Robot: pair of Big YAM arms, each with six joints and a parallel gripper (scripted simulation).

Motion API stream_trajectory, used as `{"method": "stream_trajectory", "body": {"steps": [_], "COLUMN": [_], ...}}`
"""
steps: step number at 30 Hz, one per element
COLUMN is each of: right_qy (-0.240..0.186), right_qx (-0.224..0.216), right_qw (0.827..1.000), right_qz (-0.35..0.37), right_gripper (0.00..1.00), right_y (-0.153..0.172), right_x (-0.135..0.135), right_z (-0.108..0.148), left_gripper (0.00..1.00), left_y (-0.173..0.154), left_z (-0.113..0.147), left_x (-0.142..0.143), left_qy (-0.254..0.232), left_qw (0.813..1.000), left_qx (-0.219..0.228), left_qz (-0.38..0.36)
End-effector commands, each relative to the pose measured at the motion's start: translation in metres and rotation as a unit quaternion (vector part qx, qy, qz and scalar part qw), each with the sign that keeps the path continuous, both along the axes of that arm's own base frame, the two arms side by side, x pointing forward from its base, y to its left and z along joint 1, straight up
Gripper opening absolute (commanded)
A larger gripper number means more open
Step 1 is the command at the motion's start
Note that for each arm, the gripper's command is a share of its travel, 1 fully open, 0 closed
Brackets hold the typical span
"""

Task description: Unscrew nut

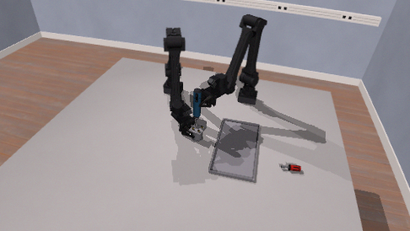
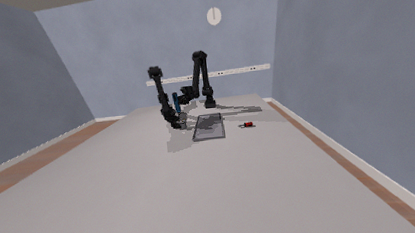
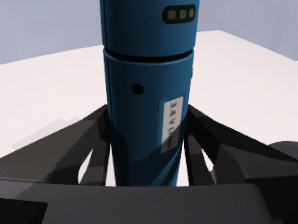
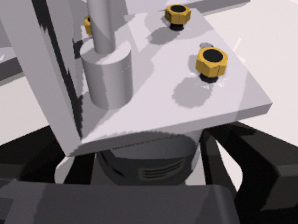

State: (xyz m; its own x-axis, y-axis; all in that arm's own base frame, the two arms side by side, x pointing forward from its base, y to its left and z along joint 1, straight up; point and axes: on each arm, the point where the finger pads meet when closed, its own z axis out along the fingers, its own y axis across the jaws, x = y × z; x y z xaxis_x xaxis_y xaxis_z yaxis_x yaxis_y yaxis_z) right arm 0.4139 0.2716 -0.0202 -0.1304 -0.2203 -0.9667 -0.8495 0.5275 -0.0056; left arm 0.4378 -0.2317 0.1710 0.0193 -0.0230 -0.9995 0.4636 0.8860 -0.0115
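Observation:
The joint module (image 1: pixel 196 135) (image 4: pixel 145 161) stands on the table with its grey bracket (image 4: pixel 165 102) on top. My right gripper (image 1: pixel 190 129) (image 4: pixel 148 113) is shut on the module's dark body, low down. My left gripper (image 1: pixel 202 100) (image 3: pixel 147 113) is shut on the dark blue nut driver (image 1: pixel 196 103) (image 2: pixel 175 102) (image 3: pixel 145 90), which it holds upright. The driver's grey socket (image 4: pixel 105 75) sits down on the bracket's left corner and hides the nut there. Two yellow nuts (image 4: pixel 212 61) (image 4: pixel 178 14) stand raised on their studs; another nut (image 4: pixel 88 24) shows partly behind the socket.
A flat grey framed tray (image 1: pixel 213 158) (image 2: pixel 209 127) lies just right of the module. A small red and black tool (image 1: pixel 292 168) (image 2: pixel 248 125) lies farther right on the table. Both arm bases stand at the back of the table.

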Motion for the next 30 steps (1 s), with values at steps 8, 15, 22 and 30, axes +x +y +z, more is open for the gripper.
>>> {"method": "stream_trajectory", "body": {"steps": [8,15,22,30], "right_qy": [-0.005,-0.005,-0.005,-0.005], "right_qx": [0.004,0.004,0.004,0.004], "right_qw": [1.0,1.0,1.0,1.0], "right_qz": [0.0,0.0,0.0,0.0], "right_gripper": [0.59,0.59,0.59,0.59], "right_y": [0.002,0.002,0.002,0.002], "right_x": [0.0042,0.0042,0.0042,0.0042], "right_z": [0.0039,0.0039,0.0039,0.0039], "left_gripper": [0.42,0.42,0.42,0.42], "left_y": [-0.0064,-0.0059,-0.0036,-0.0058], "left_z": [0.0058,0.0077,0.0124,0.0133], "left_x": [0.0003,-0.0007,0.0046,-0.001], "left_qy": [-0.012,-0.016,-0.018,-0.022], "left_qw": [1.0,1.0,1.0,1.0], "left_qx": [-0.009,-0.011,-0.01,-0.015], "left_qz": [-0.005,-0.004,0.0,-0.005]}}
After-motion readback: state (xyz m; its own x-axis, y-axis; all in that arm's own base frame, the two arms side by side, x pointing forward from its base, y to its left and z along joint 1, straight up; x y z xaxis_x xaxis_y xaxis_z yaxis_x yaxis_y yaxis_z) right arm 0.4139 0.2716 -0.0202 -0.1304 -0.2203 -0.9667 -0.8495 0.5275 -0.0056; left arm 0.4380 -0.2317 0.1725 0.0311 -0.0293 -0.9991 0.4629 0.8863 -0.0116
